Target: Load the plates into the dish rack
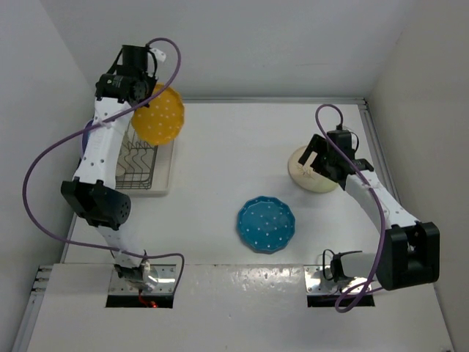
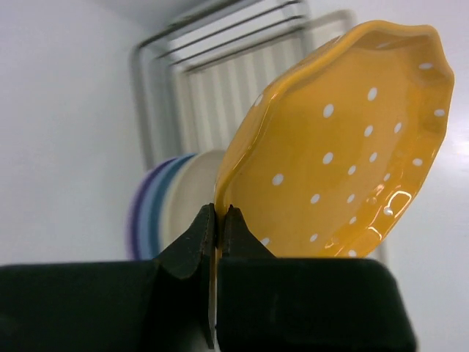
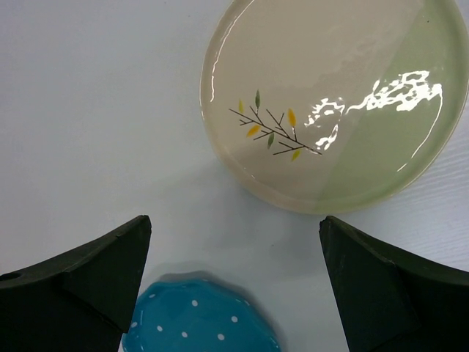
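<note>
The dish rack [image 1: 136,167] sits on a tray [image 1: 165,176] at the far left of the counter [image 1: 242,147], with stacked plates [image 2: 150,209] standing on edge in it. Above the rack's far end, the left pincer [image 2: 218,220] grips the held plate [image 1: 160,115] by its rim. The middle plate [image 1: 265,224] lies flat toward the near edge. The right plate [image 1: 304,182] lies farther back and right, below the right pincer [image 1: 316,158]

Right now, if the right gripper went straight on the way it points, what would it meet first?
The right gripper would probably meet the bare table just short of the cream plate; depth is unclear, so it might catch that plate's near rim instead.
</note>
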Available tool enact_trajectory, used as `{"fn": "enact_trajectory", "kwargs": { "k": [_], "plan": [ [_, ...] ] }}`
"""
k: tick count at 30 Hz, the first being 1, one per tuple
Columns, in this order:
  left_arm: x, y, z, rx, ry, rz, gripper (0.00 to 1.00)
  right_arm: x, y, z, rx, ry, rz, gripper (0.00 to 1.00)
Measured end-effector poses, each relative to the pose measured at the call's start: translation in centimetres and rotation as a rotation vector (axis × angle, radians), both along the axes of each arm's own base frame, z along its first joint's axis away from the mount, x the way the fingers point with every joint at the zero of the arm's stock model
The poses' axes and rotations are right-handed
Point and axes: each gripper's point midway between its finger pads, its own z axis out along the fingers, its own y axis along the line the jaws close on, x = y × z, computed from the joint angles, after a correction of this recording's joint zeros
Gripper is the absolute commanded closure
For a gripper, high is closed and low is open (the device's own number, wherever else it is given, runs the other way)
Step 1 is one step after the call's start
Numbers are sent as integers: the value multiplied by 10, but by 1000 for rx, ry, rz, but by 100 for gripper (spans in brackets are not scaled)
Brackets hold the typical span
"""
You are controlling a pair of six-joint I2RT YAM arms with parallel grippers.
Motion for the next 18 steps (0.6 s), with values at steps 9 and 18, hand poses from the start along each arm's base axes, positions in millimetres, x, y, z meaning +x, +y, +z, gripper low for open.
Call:
{"fn": "enact_trajectory", "kwargs": {
  "k": [9, 18],
  "plan": [
    [-45, 77, 47, 223, -78, 213, 100, -7, 1, -11, 16, 15, -15, 3],
    [-53, 109, 5, 352, 35, 297, 100, -6, 1, -10, 21, 10, -15, 3]
  ]
}}
